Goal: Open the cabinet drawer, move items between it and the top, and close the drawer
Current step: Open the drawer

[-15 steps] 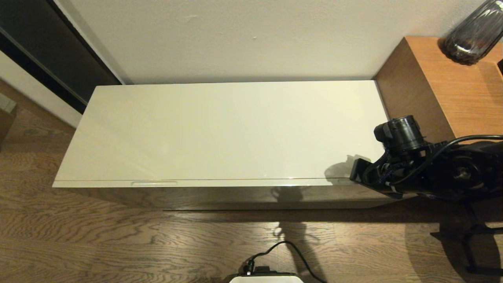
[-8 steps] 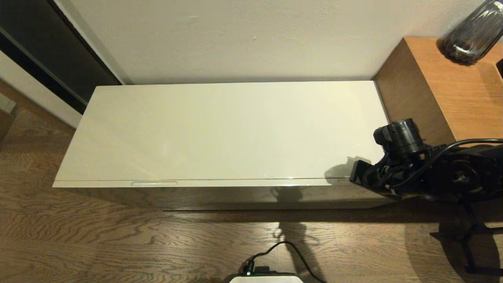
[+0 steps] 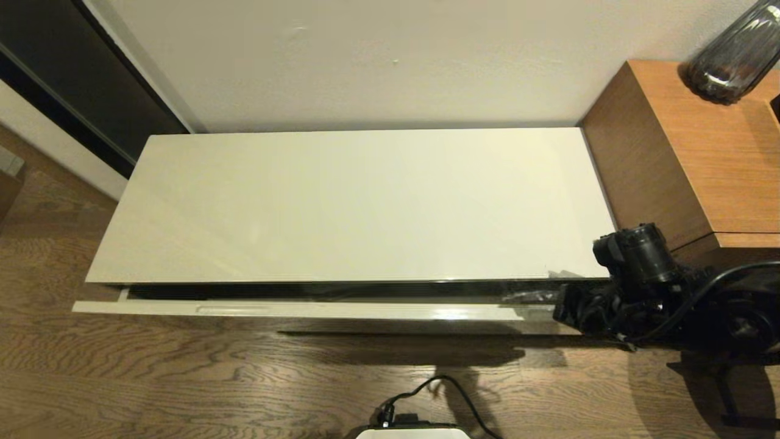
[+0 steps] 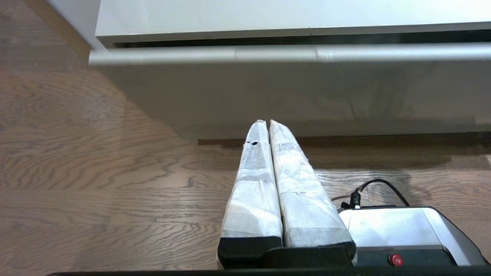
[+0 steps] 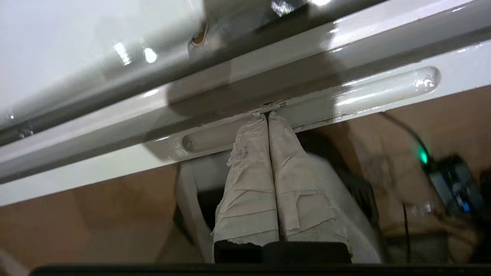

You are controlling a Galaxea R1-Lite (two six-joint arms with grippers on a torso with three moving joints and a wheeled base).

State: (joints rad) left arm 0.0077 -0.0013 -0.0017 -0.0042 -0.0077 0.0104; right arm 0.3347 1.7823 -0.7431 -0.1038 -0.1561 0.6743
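Observation:
The cabinet drawer (image 3: pixel 304 309) stands pulled out a small way, with a dark gap between its front edge and the cream top (image 3: pixel 353 207). My right gripper (image 3: pixel 557 308) is at the drawer's right end, shut, with its taped fingertips (image 5: pixel 261 119) set into the right handle slot (image 5: pixel 364 94). The left handle slot (image 3: pixel 234 310) is free. My left gripper (image 4: pixel 267 122) hangs shut and empty low over the floor, in front of the drawer front (image 4: pixel 268 53). No bagged slippers show; the drawer's inside is too dark to read.
A taller brown wood-grain unit (image 3: pixel 688 140) adjoins the cabinet's right end, with a dark glass vase (image 3: pixel 734 55) on it. My white base (image 3: pixel 411 434) and its black cable (image 3: pixel 463 396) lie on the wood floor in front.
The drawer has slid out from flush with the cabinet to slightly open. My right gripper has moved toward me with the drawer's right handle slot.

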